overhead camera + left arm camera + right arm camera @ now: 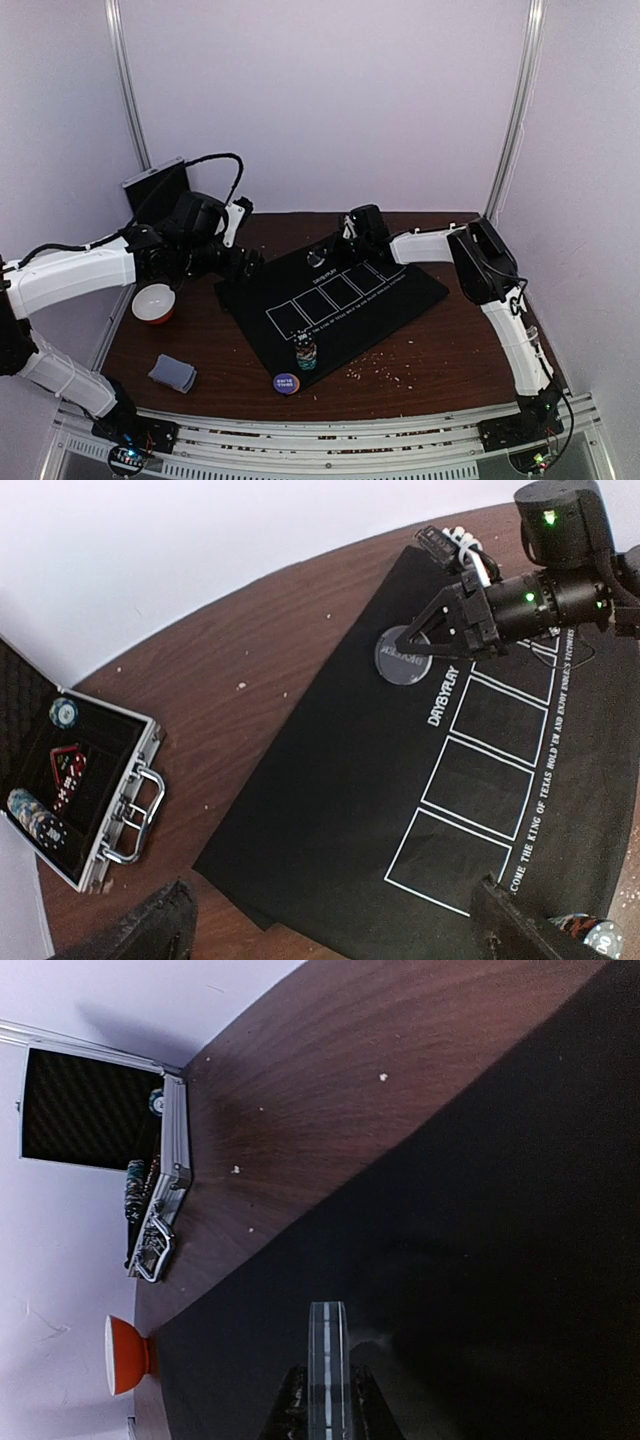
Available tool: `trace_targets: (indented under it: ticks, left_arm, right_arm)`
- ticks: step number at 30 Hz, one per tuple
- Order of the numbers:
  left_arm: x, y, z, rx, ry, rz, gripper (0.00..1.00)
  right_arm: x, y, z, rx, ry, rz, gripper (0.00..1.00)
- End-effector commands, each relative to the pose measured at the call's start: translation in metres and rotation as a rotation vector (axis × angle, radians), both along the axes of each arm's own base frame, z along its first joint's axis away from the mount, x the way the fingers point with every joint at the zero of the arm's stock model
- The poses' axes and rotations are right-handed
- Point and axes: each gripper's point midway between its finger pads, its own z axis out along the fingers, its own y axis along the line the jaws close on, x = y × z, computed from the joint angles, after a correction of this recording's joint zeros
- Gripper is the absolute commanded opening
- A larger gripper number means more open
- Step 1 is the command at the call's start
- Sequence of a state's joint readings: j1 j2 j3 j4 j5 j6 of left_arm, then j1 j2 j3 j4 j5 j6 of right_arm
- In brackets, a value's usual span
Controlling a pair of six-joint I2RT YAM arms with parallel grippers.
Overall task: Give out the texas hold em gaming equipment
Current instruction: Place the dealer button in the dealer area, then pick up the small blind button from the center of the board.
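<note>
My right gripper [328, 1405] is shut on a clear round disc [328, 1355], held on edge just above the far part of the black playing mat [480, 1260]. From above, that disc [320, 258] and the right gripper [335, 248] sit at the mat's far edge. The left wrist view shows the same disc [403, 660] in the right gripper [415, 645]. My left gripper [335, 935] is open and empty over the mat's left corner [240, 262]. A short stack of poker chips [306, 352] and a purple disc [287, 383] lie at the mat's near corner. A grey-blue card deck [172, 373] lies at the near left.
A silver hinged case [105, 800] stands open at the far left with chips inside, also seen from above [158, 187]. A red-and-white bowl [153, 303] sits under the left arm. Small crumbs dot the brown table [420, 355] on the right.
</note>
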State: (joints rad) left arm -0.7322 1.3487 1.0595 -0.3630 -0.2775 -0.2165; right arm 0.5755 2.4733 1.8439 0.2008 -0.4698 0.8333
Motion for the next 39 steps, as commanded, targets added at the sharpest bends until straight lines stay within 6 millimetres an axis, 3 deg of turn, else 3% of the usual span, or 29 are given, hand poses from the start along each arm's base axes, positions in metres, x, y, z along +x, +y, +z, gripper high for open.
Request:
trace_targets:
  ticks: [1,4,11,15,21,25,29,33,39]
  left_arm:
    - [-0.007,0.006,-0.027,-0.025,0.096,0.026,0.98]
    - [-0.01,0.004,-0.031,-0.026,0.11,0.011,0.98]
    - [-0.019,-0.001,-0.034,-0.077,0.152,-0.01,0.97]
    - [-0.036,-0.004,-0.045,-0.15,0.241,-0.015,0.91]
    - [-0.076,-0.015,-0.068,-0.273,0.405,-0.052,0.77]
    - [-0.111,-0.034,-0.077,-0.393,0.526,-0.144,0.67]
    - [-0.139,-0.044,-0.087,-0.46,0.637,-0.215,0.56]
    - [-0.158,-0.055,-0.097,-0.503,0.704,-0.255,0.52]
    - [-0.172,-0.069,-0.119,-0.517,0.786,-0.232,0.52]
  right_arm:
    - [0.016,0.007,0.022,0.034,-0.027,-0.046,0.0]
    - [0.015,0.003,0.01,0.022,0.01,-0.048,0.0]
    - [0.013,-0.014,0.017,-0.072,-0.016,-0.085,0.35]
    - [0.016,-0.029,0.037,-0.184,-0.085,-0.107,0.53]
    - [0.011,-0.047,0.089,-0.301,-0.216,-0.091,0.58]
    - [-0.011,-0.065,0.123,-0.363,-0.289,-0.065,0.59]
    - [-0.051,-0.085,0.138,-0.392,-0.32,-0.019,0.59]
    - [-0.086,-0.104,0.139,-0.424,-0.315,0.01,0.59]
    - [-0.141,-0.125,0.13,-0.466,-0.308,0.071,0.59]
